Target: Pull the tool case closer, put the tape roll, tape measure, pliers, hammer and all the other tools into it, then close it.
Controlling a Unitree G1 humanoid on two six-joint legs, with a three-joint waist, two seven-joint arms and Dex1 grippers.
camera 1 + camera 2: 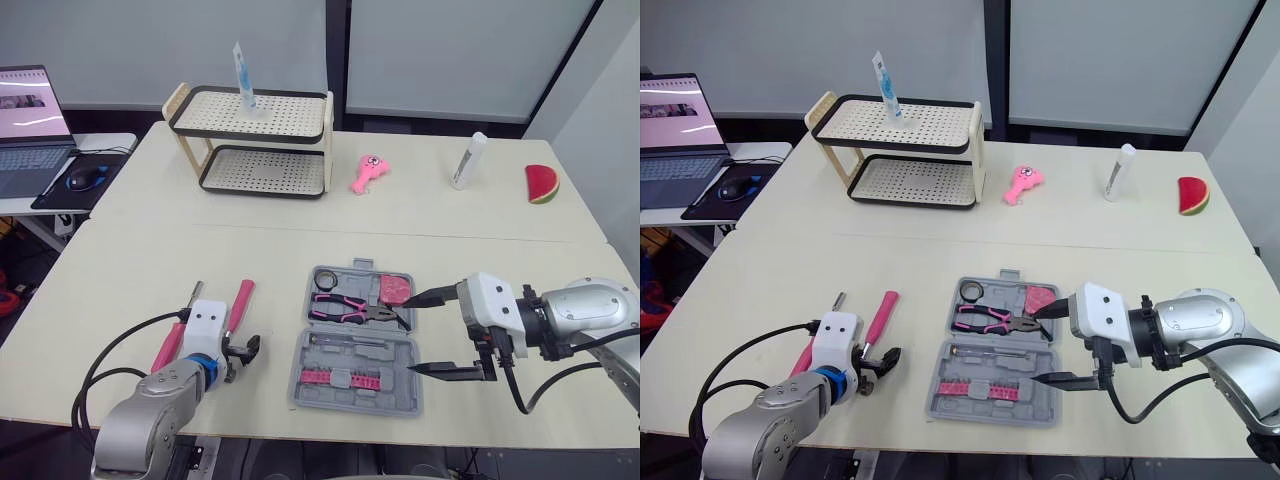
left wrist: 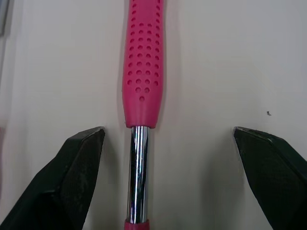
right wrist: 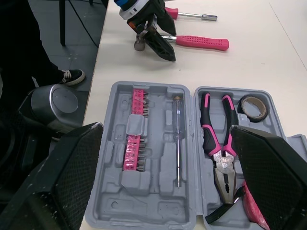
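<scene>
Left eye view: case (image 1: 360,362) lies near, open, pliers (image 1: 352,308) and tape roll (image 1: 325,277) inside. Hammer (image 1: 242,300) lies left of it, left claw (image 2: 168,132) spread wide astride its shaft; right claw (image 1: 412,335) gaping, empty.

Tool case (image 3: 144,211): plain grey plastic.
Hammer (image 2: 142,62): hot-pink grip dimpled with rows of dots, chrome shaft.
Pliers (image 3: 217,139): pink-and-black handles, steel-grey head.
Bit set (image 3: 135,139): pink strip.
Tape roll (image 1: 325,278): black.
Rack (image 1: 290,110): cream shelves perforated all over, black rims.
Watermelon slice (image 1: 541,185): red flesh, green rind.
Table (image 1: 130,270): pale cream.
Right gripper (image 1: 409,336): black fingers, white housing.
</scene>
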